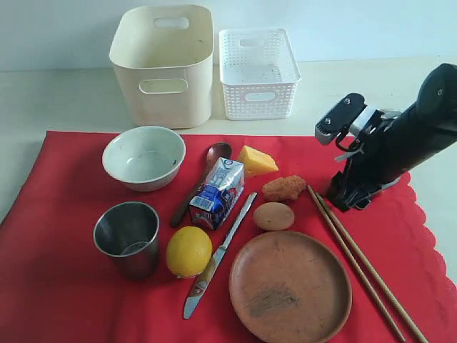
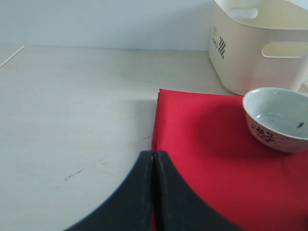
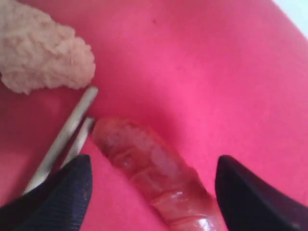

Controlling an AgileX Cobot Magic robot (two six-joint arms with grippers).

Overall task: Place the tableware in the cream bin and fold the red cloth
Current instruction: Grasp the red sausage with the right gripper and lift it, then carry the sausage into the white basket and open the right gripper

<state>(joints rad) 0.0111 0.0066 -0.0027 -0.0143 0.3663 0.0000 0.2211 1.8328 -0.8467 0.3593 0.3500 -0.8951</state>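
One sausage (image 3: 144, 154) within parted right tool (image 3: 151, 168), chopsticks (image 3: 67, 132) just beside

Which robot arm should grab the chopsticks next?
Probably the right. Its end effector is open, low on the red cloth beside the chopsticks' tips; the left end effector is shut, by the cloth's other edge.

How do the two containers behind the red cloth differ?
The cream bin is taller and bulkier; the white basket is lower and smaller. The cream bin has smooth solid walls; the white basket has lattice walls. Both stand upright side by side beyond the red cloth, open-topped, with oval handle cut-outs.
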